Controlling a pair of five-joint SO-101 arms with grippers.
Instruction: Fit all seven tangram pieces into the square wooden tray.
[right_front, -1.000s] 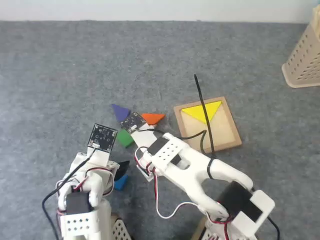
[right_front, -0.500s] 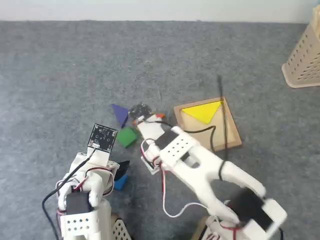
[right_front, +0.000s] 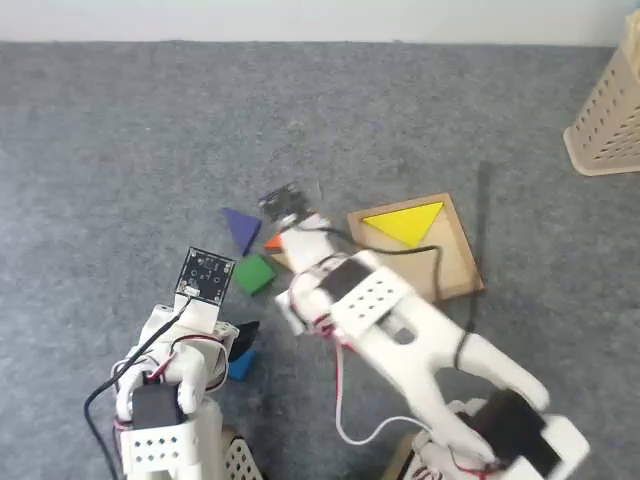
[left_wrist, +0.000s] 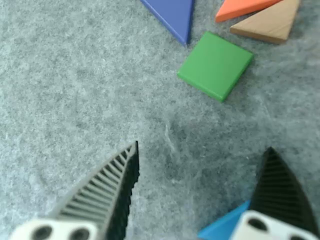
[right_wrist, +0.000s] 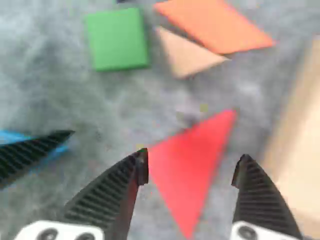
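The grey, carpet-like bench (right_front: 150, 130) is carrying everything. The right arm is stretching across it from the near side, with the right claw (right_wrist: 194, 156) spreading wide and hanging over the red triangle (right_wrist: 197, 172), one finger on each side. It is probably lining up a pinch, since that piece is lying just beside the tray. The left arm is sitting low by the near edge. Its left claw (left_wrist: 202, 148) is likewise gaping over bare covering and gripping nothing, with the blue piece (left_wrist: 225, 229) just beside one finger.

The square wooden tray (right_front: 455, 262) is lying flat beside the loose pieces. It is holding only the large yellow triangle (right_front: 405, 222), tucked against its far edge, which is leaving the remaining floor free for six more. The purple triangle (right_front: 240, 228), green square (left_wrist: 215, 65), orange piece (right_wrist: 215, 25) and small wood-coloured triangle (right_wrist: 187, 57) are lying close together, within easy reach of either arm.

No writing on the pieces or tray is proving legible
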